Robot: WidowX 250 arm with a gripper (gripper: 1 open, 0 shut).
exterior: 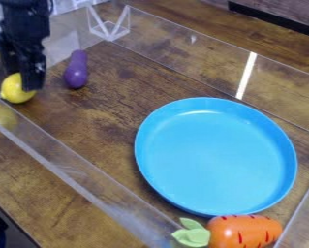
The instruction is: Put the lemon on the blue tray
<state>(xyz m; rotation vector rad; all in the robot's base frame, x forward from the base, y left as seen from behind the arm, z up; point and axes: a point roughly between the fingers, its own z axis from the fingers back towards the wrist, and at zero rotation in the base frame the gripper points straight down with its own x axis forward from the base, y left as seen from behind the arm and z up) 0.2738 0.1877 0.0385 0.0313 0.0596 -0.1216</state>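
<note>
The lemon (12, 91) is a small bright-yellow fruit lying at the far left of the wooden table. My black gripper (23, 77) points straight down over it, open, with its fingers reaching down on either side of the lemon's upper part and hiding some of it. I cannot tell whether the fingers touch the fruit. The blue tray (215, 155) is a large round plate with a shallow rim, lying empty at the right centre, well away from the gripper.
A purple eggplant (77, 69) lies just right of the gripper. An orange carrot with green leaves (237, 232) rests at the tray's near edge. Clear plastic walls (79, 174) border the table, and a clear stand (111, 21) is at the back.
</note>
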